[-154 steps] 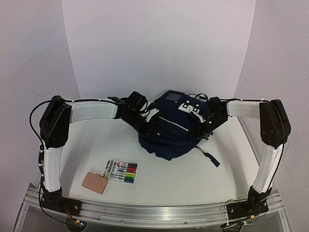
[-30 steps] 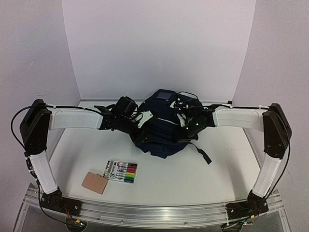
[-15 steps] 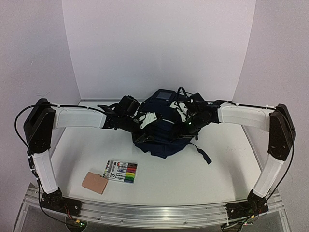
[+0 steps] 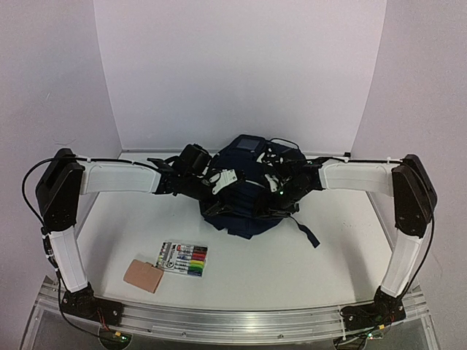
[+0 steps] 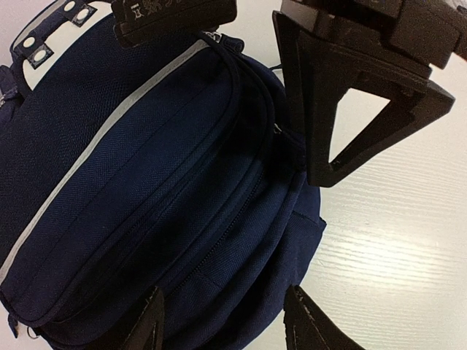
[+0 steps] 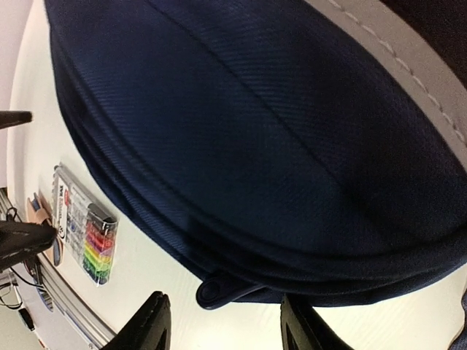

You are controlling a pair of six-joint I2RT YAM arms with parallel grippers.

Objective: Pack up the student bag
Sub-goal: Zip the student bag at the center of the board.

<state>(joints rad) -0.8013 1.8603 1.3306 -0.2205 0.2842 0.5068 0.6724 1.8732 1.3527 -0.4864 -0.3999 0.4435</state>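
The left gripper (image 5: pixel 222 324) has its two fingers apart, and the dark lower side of the backpack (image 4: pixel 244 221) fills the gap between them. Whether the fingers press on the cloth or only stand over it, I cannot tell. The right gripper (image 6: pixel 222 321) is released: its fingers are spread and nothing is between the pads. Under both grippers is the white table (image 4: pixel 328 248). The backpack lies on it, at the far middle, and the two grippers meet over it, the left one on its left side and the right one on its right side. In the left wrist view the navy cloth takes up almost all the space ahead of the fingers. In the right wrist view it bulges just beyond the fingertips. A black strap (image 4: pixel 306 235) comes out from the backpack on the near side of the right gripper and lies flat on the table. A pack of markers (image 4: pixel 184 259) lies well apart from the left gripper, toward the arm bases, and a tan pad (image 4: pixel 142 275) lies just beside the pack, nearer to the table edge. Ahead of the left fingers a thin pale stripe (image 5: pixel 109 138) runs along the backpack, and beyond it is a white patch (image 5: pixel 51 29) with dark snaps. Between the right fingertips a small dark zipper tab (image 6: pixel 219 290) sticks out from the seam and touches neither finger.
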